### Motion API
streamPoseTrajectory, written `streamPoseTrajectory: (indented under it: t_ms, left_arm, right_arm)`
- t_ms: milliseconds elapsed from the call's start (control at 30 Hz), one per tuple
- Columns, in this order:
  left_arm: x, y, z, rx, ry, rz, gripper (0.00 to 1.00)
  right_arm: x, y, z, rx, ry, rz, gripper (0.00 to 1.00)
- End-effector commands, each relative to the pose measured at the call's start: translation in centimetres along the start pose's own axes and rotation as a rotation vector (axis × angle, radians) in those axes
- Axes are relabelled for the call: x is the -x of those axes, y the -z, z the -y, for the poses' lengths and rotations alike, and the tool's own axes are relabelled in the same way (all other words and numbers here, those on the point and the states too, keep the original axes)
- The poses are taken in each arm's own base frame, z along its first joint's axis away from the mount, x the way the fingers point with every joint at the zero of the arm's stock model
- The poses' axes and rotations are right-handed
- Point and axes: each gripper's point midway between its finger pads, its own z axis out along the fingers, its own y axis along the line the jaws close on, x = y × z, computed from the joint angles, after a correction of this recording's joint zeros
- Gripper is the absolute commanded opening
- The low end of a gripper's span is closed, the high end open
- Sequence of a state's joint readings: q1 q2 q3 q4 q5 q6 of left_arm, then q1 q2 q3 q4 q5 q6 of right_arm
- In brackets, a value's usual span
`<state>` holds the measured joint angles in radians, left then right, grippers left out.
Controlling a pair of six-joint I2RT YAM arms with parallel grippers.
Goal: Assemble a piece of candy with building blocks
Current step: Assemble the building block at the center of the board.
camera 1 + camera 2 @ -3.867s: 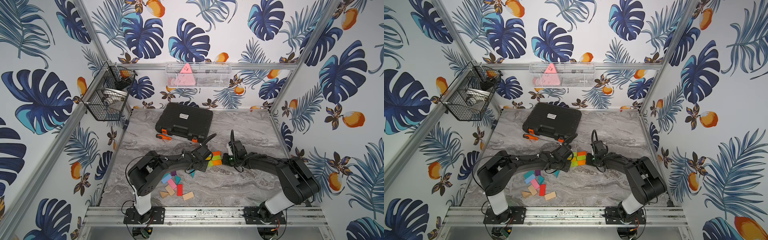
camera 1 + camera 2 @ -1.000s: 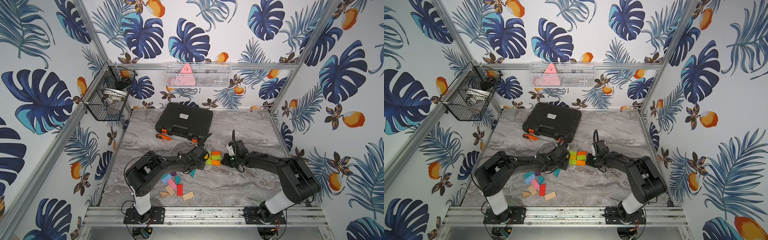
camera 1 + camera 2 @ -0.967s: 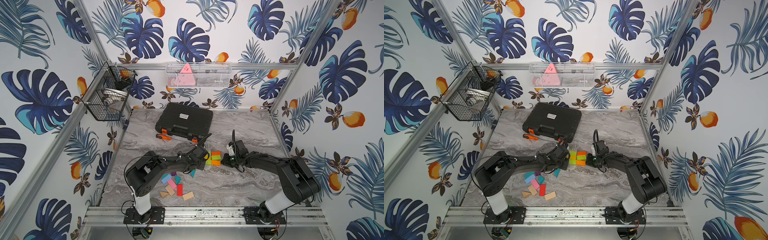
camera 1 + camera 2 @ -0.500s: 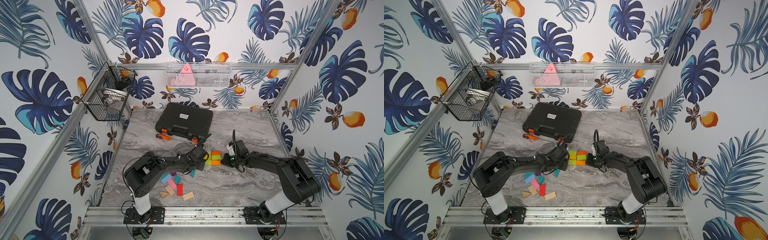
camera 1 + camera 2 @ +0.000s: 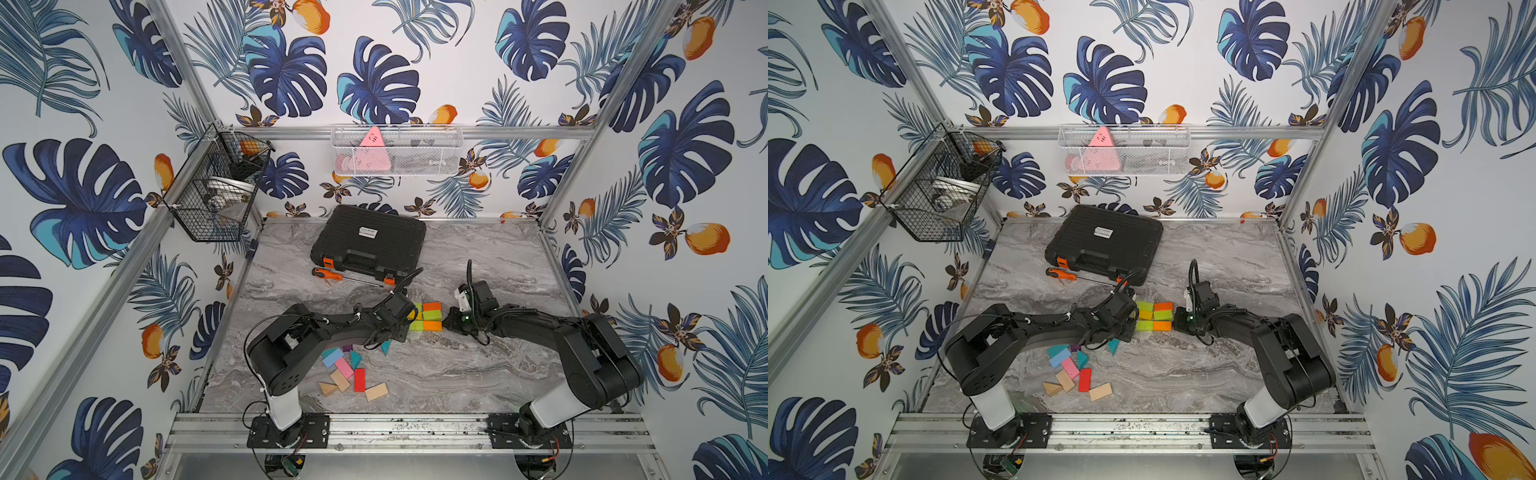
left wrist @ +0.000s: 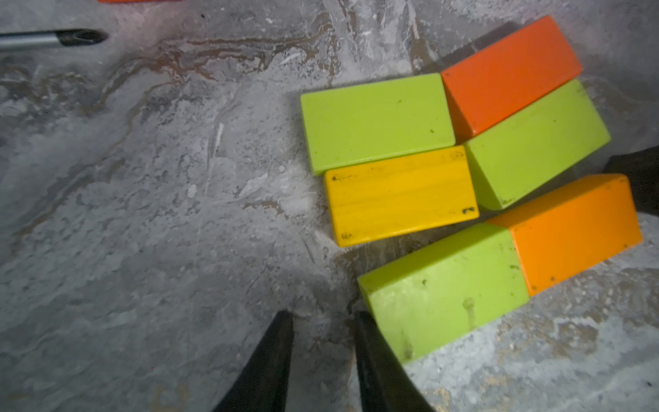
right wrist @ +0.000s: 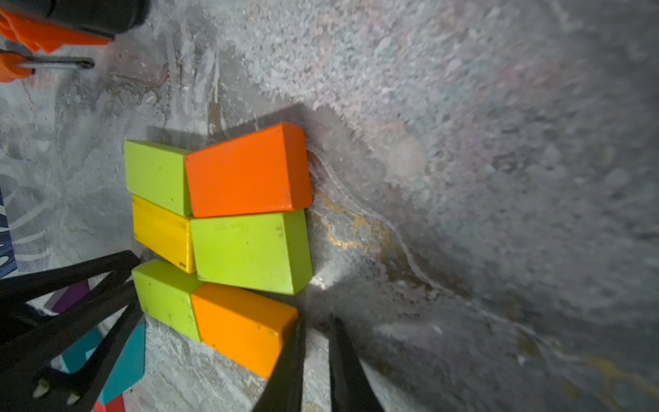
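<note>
My left arm has slid back a little to the left over the last few seconds, and my left gripper [image 6: 322, 315] has parted its fingers. They now stand apart with only bare marble between them, one finger just beside the near-left corner of the brick cluster [image 5: 424, 316]. My right gripper [image 7: 317, 321] stays about where it was. Its two thin black fingers are a narrow slit apart and hold nothing, with one tip against the near-right corner of the orange brick [image 7: 242, 328].

The cluster sits mid-table: six smooth painted rectangular bricks lying flat in two columns of three, sides touching, slightly skewed. Only the left wrist view shows wood grain through the yellow brick [image 6: 399, 194] and dark scuffs on the lime brick [image 6: 445, 292] nearest my fingers. The right wrist view shows the left gripper's open triangular struts, with purple and teal pieces behind them. Only the top views show all the loose blocks [image 5: 351, 372] near and left: teal wedges, pink, red and plain-wood pieces scattered on the grey veined tabletop [image 5: 478, 374]. Farther off lie the orange-handled screwdriver [image 5: 328, 273] and the ribbed black case [image 5: 370, 245].
</note>
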<state>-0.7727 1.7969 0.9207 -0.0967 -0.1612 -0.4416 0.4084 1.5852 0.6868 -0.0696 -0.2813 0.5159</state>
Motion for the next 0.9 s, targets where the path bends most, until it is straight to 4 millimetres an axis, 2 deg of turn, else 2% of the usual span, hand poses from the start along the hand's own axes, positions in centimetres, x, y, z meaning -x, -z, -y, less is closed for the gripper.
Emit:
streamPoseTrajectory:
  t_ms: [0, 333, 500, 667, 867]
  left_arm:
    - [-6.3, -0.1, -0.8, 0.001, -0.029, -0.253, 0.37]
    - [-6.2, 0.7, -2.3, 0.056, -0.020, -0.239, 0.38]
    - [-6.4, 1.3, -2.9, 0.054, 0.016, -0.234, 0.42]
    - [-4.6, 1.7, -3.2, 0.057, 0.035, -0.194, 0.42]
    - [-1.8, 1.0, -3.9, 0.055, 0.102, -0.122, 0.40]
  right_arm:
    - [-2.3, 0.0, 1.3, -0.048, -0.039, -0.085, 0.19]
    - [-2.3, 0.6, 1.6, -0.059, -0.038, -0.080, 0.20]
    - [-1.7, 1.4, 1.7, -0.057, -0.033, -0.058, 0.20]
    - [0.1, 2.2, 2.4, -0.055, -0.051, -0.028, 0.20]
    - [2.5, 2.4, 2.8, -0.071, -0.065, 0.029, 0.20]
